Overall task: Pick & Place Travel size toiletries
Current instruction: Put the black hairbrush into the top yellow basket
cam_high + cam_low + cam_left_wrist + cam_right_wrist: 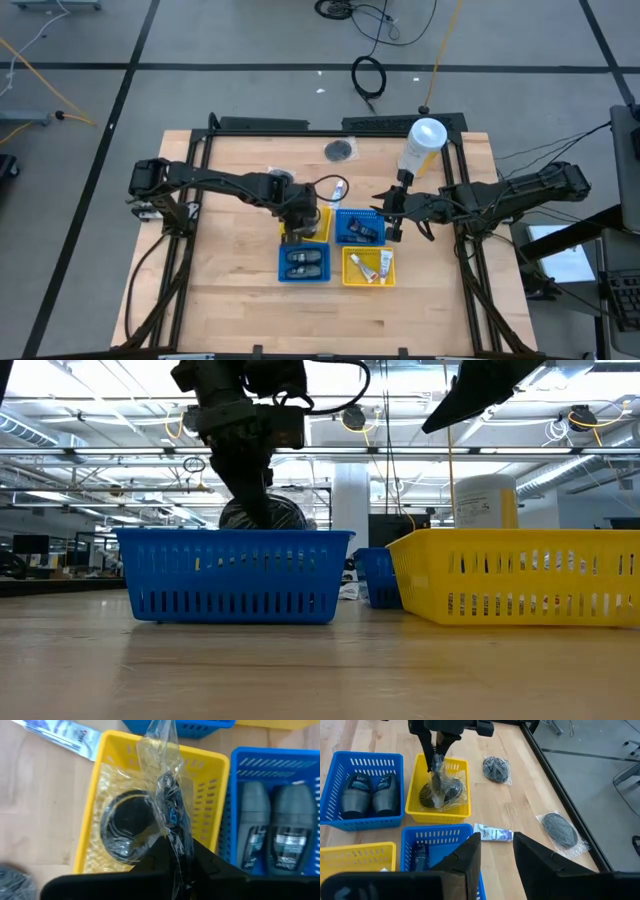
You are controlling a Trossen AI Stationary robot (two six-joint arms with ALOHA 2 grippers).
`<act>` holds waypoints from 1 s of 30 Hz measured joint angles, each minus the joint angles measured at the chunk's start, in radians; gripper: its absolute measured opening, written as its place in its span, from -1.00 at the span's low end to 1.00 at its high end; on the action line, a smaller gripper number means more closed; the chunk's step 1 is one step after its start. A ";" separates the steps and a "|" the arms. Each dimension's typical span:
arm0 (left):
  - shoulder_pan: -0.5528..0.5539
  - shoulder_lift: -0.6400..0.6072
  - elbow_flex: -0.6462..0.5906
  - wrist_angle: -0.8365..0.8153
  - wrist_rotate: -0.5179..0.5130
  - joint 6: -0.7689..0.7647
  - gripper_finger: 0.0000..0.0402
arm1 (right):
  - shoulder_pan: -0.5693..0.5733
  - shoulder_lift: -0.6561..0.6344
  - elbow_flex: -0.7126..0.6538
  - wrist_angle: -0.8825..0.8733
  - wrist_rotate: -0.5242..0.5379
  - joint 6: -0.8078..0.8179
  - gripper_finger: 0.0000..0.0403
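Note:
My left gripper [298, 214] stands over the far yellow tray [322, 222] and is shut on a round dark grey packet in a clear wrapper [125, 827]. The near blue tray [305, 264] has two dark bottles [272, 832] lying in it. Another bottle lies in the far blue tray [358, 228], and white tubes lie in the near yellow tray [370, 267]. Two more round packets [496, 769] [559, 829] and a white tube [492, 834] lie flat on the table. My right gripper [496, 847] is open and hovers at the far blue tray's right side, touching nothing. My left gripper pinches the gathered clear wrapper [172, 827] at the packet's top edge between its two fingers, coming from above and pointing down. The packet hangs tilted below the fingers [431, 751], with its lower part [442, 795] down inside the yellow tray.
A tall white-and-cream canister [422, 146] stands near the table's far right corner. The four trays sit close together in the table's middle. Bare wood lies toward the near edge and the left side. A black frame [300, 126] runs along the table's far edge.

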State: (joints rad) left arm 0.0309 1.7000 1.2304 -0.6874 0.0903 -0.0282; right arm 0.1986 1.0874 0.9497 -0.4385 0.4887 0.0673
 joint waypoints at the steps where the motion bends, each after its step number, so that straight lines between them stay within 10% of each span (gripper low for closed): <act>1: 0.000 0.000 0.000 0.002 -0.012 0.000 -0.86 | 0.000 0.000 0.000 0.000 0.000 0.000 -0.48; 15: -0.001 0.000 0.000 -0.002 -0.114 0.019 0.04 | 0.000 0.000 0.000 0.000 0.000 0.000 -0.47; 22: 0.017 0.000 0.000 -0.006 -0.366 0.030 0.14 | 0.000 0.000 0.000 0.000 0.000 0.000 -0.48; 30: 0.105 0.000 0.000 -0.042 -0.380 -0.046 0.12 | 0.000 0.000 0.000 0.000 0.000 0.000 -0.48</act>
State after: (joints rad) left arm 0.1357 1.7000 1.2304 -0.7297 -0.2897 -0.0745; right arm 0.1986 1.0874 0.9497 -0.4385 0.4885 0.0677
